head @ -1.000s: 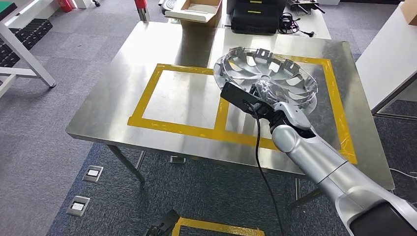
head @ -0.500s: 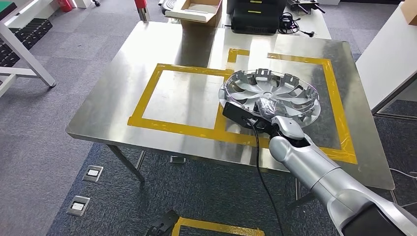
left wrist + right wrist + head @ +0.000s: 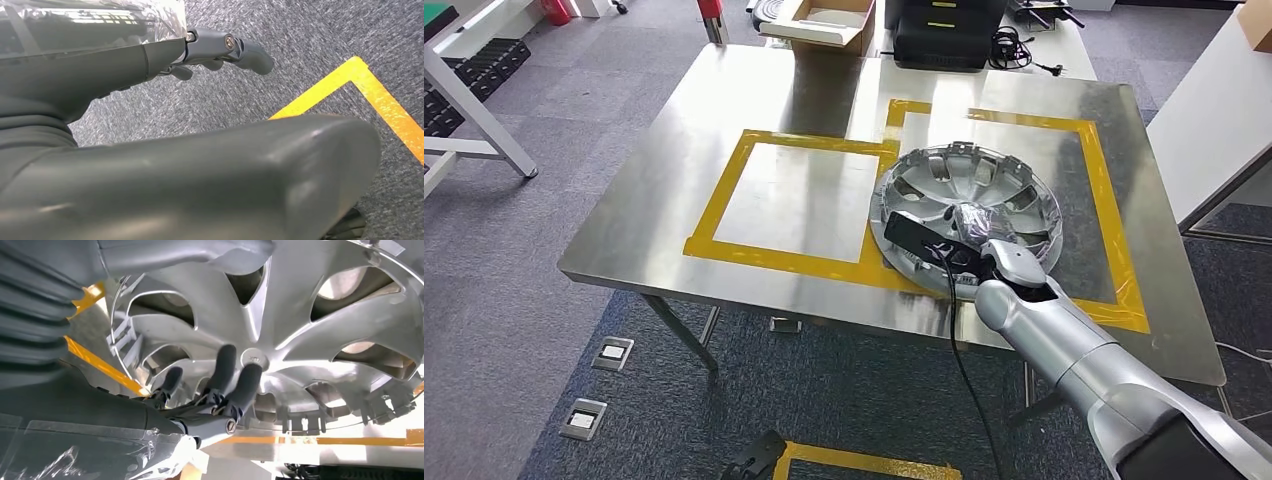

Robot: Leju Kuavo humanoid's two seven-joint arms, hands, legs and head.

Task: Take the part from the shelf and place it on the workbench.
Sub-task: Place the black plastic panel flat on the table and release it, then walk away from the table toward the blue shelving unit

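The silver wheel cover (image 3: pixel 969 205) lies on the steel table (image 3: pixel 664 210), inside the right yellow tape square (image 3: pixel 1114 250), toward its near-left corner. The right hand (image 3: pixel 969 235) is open at its near rim, fingers (image 3: pixel 222 367) reaching over the spokes. The left hand (image 3: pixel 220 47) hangs above grey carpet (image 3: pixel 310 45), fingers open and holding nothing

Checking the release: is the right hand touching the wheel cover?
Touching. The right wrist view shows the right hand with dark fingers lying against the wheel cover near its hub.
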